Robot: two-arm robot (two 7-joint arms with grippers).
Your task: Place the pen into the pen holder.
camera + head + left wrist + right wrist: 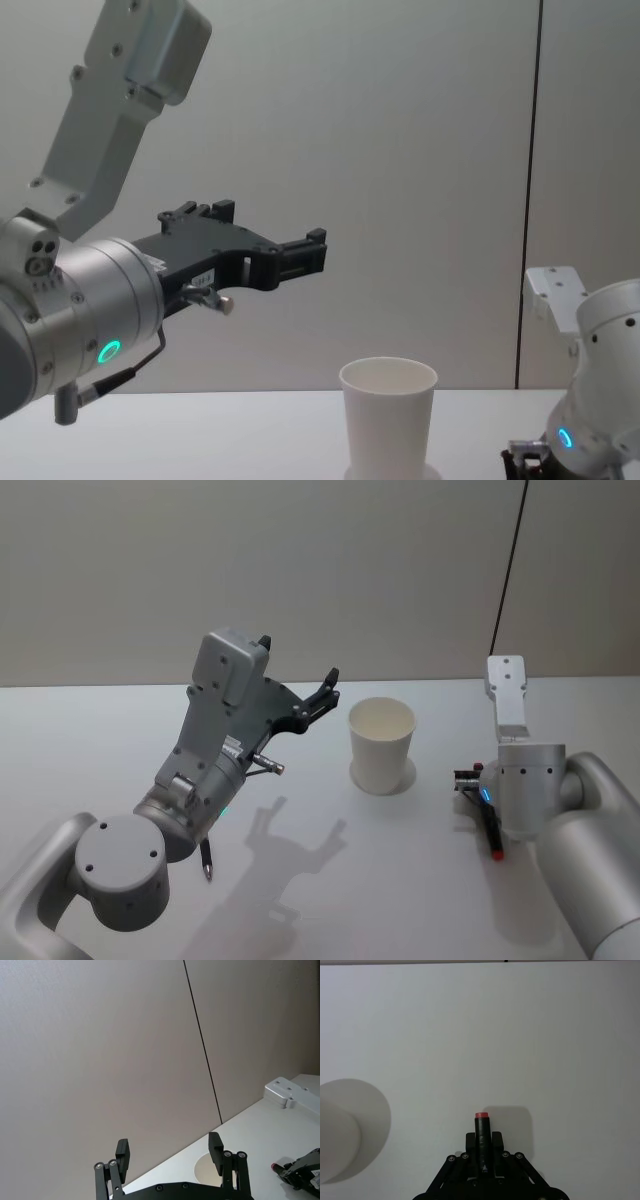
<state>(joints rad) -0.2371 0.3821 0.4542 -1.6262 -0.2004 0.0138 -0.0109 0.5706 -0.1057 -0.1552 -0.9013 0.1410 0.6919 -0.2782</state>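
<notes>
Pen [481,1127] sits clamped in the low right tool [483,1138] beside the pen holder [380,745]; raised left tool [169,1146] gapes empty.

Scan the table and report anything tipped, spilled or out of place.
Nothing stands out. The pen holder stands upright on the table. The right gripper, low to the holder's right, has its fingers closed on the pen. The left gripper hangs open above the table, left of the holder.
</notes>
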